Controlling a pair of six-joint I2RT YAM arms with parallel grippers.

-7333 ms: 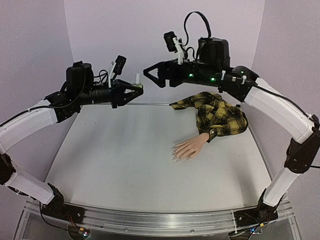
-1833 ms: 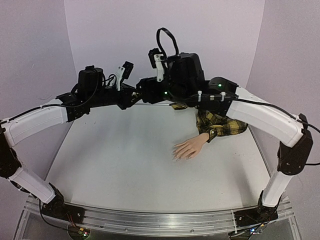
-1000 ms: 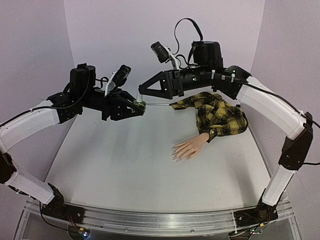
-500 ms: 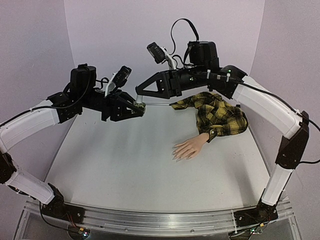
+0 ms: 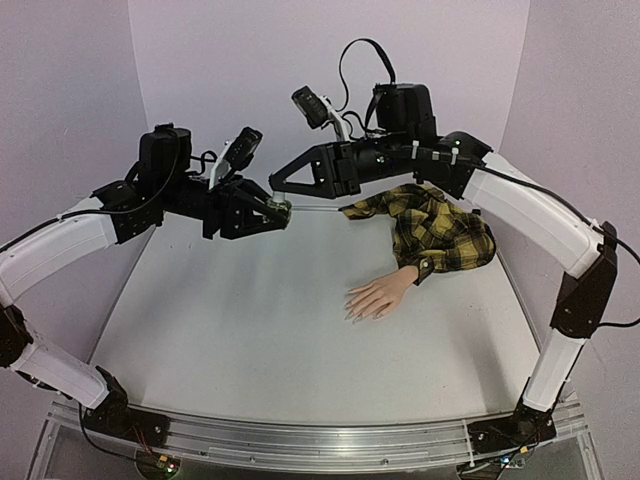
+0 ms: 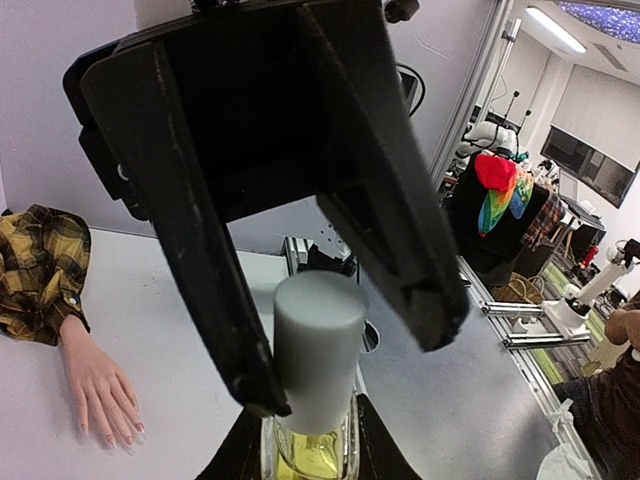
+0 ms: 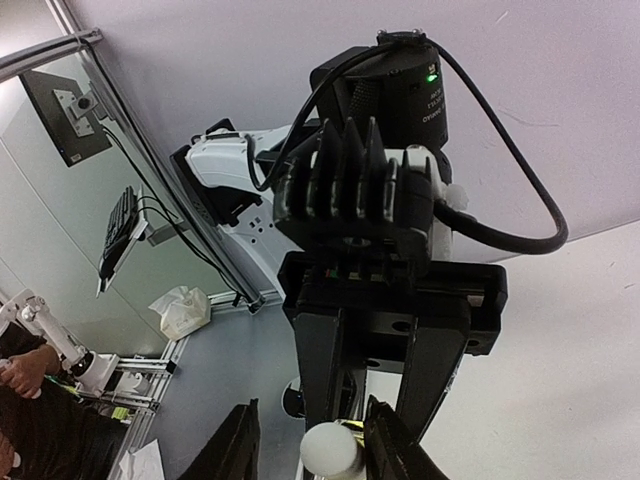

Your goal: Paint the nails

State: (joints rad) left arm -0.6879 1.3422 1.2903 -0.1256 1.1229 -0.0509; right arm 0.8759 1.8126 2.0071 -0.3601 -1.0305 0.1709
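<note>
The mannequin hand (image 5: 375,298) lies palm down right of the table's middle, its plaid sleeve (image 5: 435,230) bunched behind it. The nails (image 6: 120,435) show small and pale at the fingertips in the left wrist view. High over the back of the table, my left gripper (image 5: 281,211) is shut on a tiny bottle (image 6: 312,452) of yellowish liquid with a white cap (image 6: 320,340). My right gripper (image 5: 276,190) straddles that cap (image 7: 331,456). One of its fingers (image 6: 250,380) touches the cap; the other stands off with a gap, so it is open.
Both arms meet well above the white tabletop (image 5: 250,330), left of the sleeve. Purple walls close the back and sides. A metal rail (image 5: 320,440) with the arm bases runs along the near edge.
My right gripper's fingers have stayed about as wide open around the cap and shifted slightly left. The left gripper holds the bottle still. Hand and sleeve have not moved.
</note>
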